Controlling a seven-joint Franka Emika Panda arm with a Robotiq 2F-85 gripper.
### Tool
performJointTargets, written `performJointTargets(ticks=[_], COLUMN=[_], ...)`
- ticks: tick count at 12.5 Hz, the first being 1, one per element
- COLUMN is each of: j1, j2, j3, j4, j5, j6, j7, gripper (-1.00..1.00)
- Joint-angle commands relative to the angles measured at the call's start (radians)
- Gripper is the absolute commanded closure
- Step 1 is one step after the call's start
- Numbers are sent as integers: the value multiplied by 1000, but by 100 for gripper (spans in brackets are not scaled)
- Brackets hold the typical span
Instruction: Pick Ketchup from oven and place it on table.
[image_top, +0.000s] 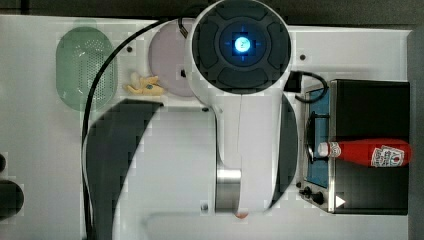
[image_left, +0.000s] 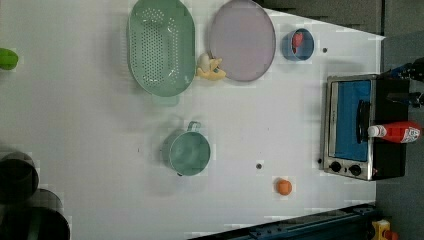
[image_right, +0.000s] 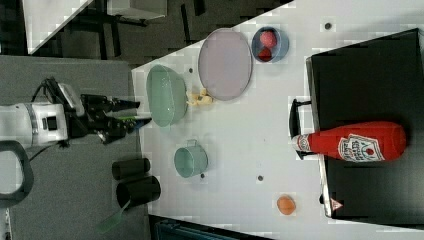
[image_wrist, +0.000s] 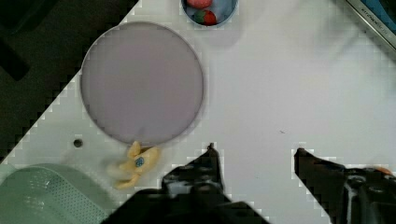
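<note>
The Ketchup (image_top: 370, 152), a red bottle with a white cap and white label, lies on its side on top of the black oven (image_top: 370, 110). Its cap sticks out over the glass door side. The left view shows the Ketchup (image_left: 397, 131) on the oven (image_left: 350, 125), and in the right view the Ketchup (image_right: 355, 141) rests on the oven (image_right: 370, 75). My gripper (image_wrist: 255, 154) is open, with only bare white table (image_wrist: 280, 70) between its fingers. In the right view my gripper (image_right: 142, 111) hangs at the right view's left, far from the bottle.
A lilac plate (image_wrist: 142, 81), a yellow banana toy (image_wrist: 133, 163) and a green colander (image_wrist: 46, 196) lie below my gripper. A blue bowl (image_left: 297, 44) with red fruit, a mint pot (image_left: 189, 152) and an orange fruit (image_left: 283, 187) stand on the table. Black cylinders (image_right: 135, 180) sit on it near its edge.
</note>
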Motion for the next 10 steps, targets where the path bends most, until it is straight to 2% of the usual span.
performJointTargets(ticks=[1, 3, 6, 10], j1=[-33, -33, -43, -65], j2=[-367, -367, -362, -320], j3=[-14, -17, -60, -197], j4=[-199, -199, -199, -198], j5=[-16, -17, -19, -19], j6=[-227, -227, -226, -192], j7=[-22, -22, -22, -22], gripper=[-58, -99, -100, -100])
